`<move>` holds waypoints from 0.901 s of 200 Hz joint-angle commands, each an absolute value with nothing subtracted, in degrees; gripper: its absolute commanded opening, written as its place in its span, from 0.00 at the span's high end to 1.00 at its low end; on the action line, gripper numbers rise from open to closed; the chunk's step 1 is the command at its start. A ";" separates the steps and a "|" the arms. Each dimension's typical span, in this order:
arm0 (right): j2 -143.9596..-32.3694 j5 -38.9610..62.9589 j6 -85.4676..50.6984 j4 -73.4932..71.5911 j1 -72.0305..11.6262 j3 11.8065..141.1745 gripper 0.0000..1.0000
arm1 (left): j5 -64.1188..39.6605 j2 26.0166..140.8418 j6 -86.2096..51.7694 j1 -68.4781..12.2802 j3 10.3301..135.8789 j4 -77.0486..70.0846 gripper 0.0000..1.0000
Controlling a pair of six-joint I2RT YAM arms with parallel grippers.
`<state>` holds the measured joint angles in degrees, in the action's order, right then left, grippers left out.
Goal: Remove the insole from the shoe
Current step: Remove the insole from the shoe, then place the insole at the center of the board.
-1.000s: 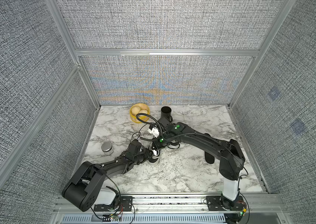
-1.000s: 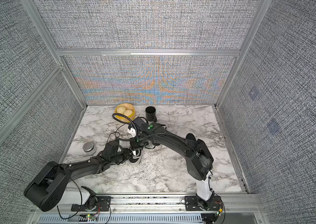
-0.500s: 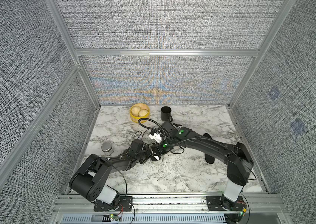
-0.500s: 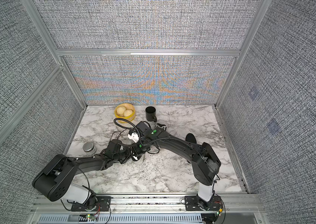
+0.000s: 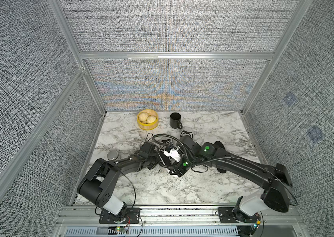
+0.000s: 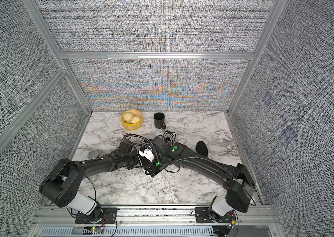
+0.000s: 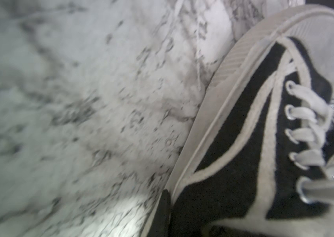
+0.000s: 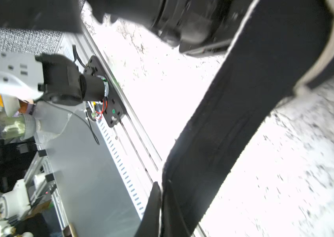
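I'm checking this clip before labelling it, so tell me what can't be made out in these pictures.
Shoe opening: under the arms in both top views, cut off at the left wrist view's edge.
Left gripper: one fingertip at the frame edge; what it pinches is unclear.
Insole far end: runs off the right wrist view's edge, so how much remains inside is unknown.

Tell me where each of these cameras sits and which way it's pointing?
Both top views: high overhead on the robot's side, looking down on the marble table, with the left arm and right arm in full.
Left wrist: on the left arm, looking past one claw finger along the shoe.
Right wrist: on the right arm, looking along the insole pinched in its claw toward the left arm's base.
Shared: the marble table, in every view.
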<state>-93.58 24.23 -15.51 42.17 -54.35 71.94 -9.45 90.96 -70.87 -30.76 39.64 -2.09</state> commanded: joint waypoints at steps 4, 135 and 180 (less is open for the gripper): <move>-87.86 15.64 -15.60 48.10 -54.12 68.25 1.00 | -4.72 93.25 -70.38 -30.52 42.26 -2.32 1.00; -90.49 10.29 -24.11 33.31 -63.28 51.54 0.46 | -4.33 93.66 -66.82 -30.50 45.29 0.38 1.00; -87.53 3.13 -37.89 29.87 -63.63 47.83 0.10 | -4.83 92.81 -66.89 -30.55 44.34 -0.19 1.00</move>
<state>-87.64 7.81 -27.88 33.50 -63.40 49.82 -5.41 93.32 -67.51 -30.57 44.62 0.12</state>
